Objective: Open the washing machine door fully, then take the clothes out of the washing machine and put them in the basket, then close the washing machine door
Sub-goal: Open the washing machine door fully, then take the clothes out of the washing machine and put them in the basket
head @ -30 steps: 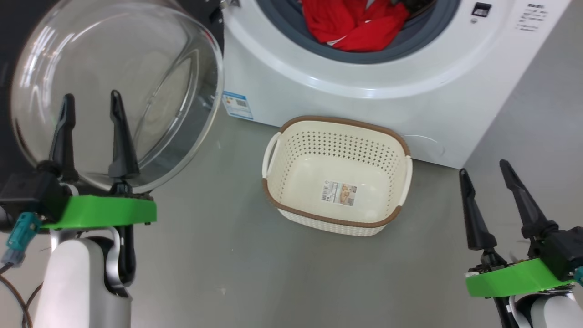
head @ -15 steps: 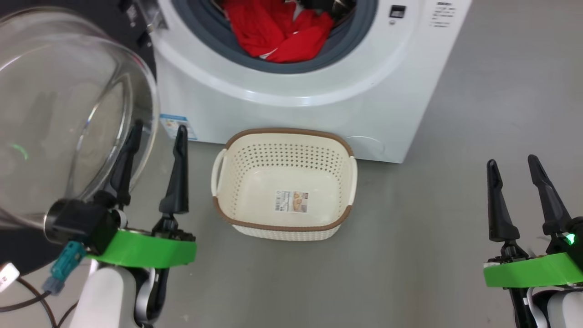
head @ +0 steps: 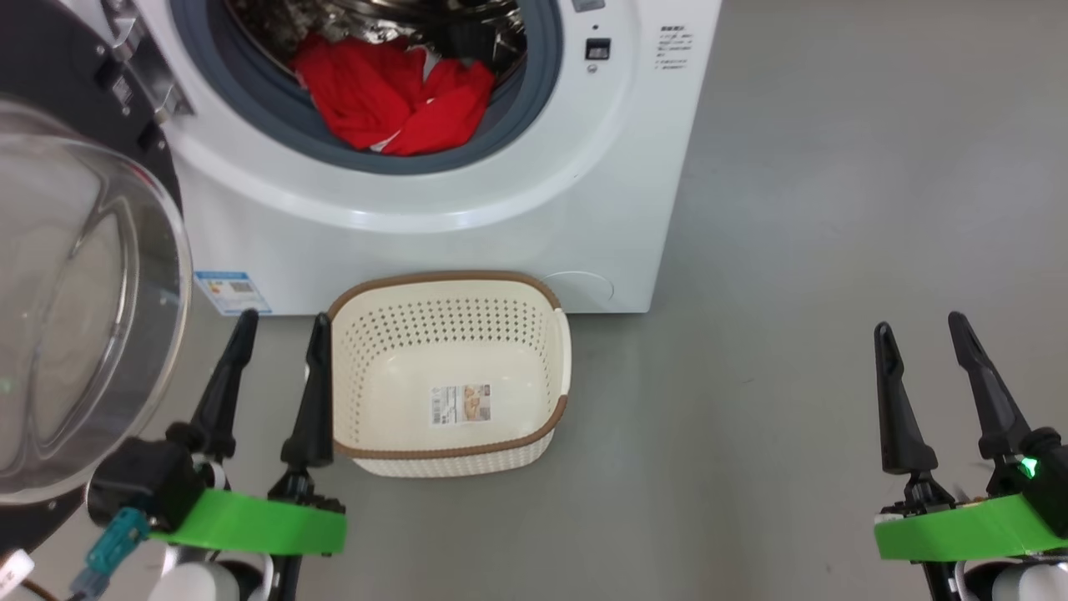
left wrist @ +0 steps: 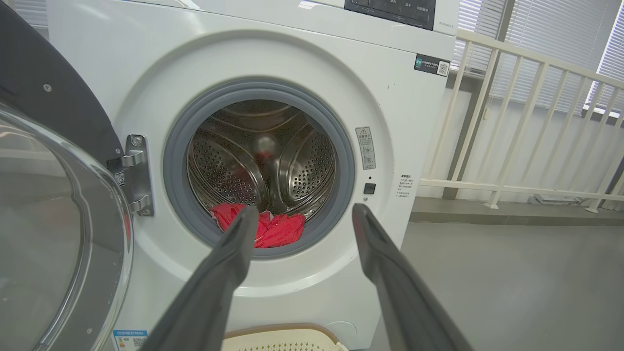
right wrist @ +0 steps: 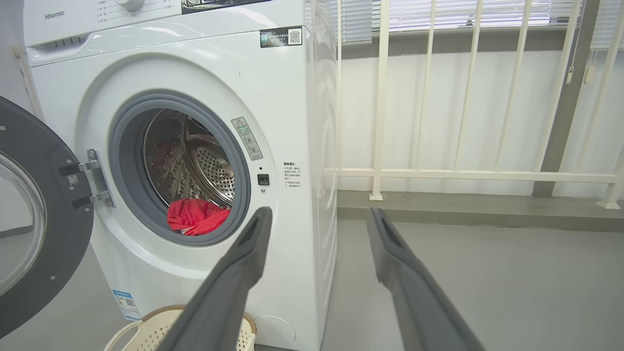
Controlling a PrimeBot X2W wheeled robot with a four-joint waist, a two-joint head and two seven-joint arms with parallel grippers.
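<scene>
The left gripper (head: 284, 315) and the right gripper (head: 918, 321) are each showing two long matte black fingers (head: 310, 401), broad at the base and narrowing to blunt tips, above a flat bright green mount (head: 250, 524). A black block (head: 138, 488) is sitting beside the left mount, with a teal connector (head: 113, 538) hanging under it. A small green light (head: 1029, 467) is glowing on the right gripper. Glossy white forearm shells (head: 196, 582) are showing below.
</scene>
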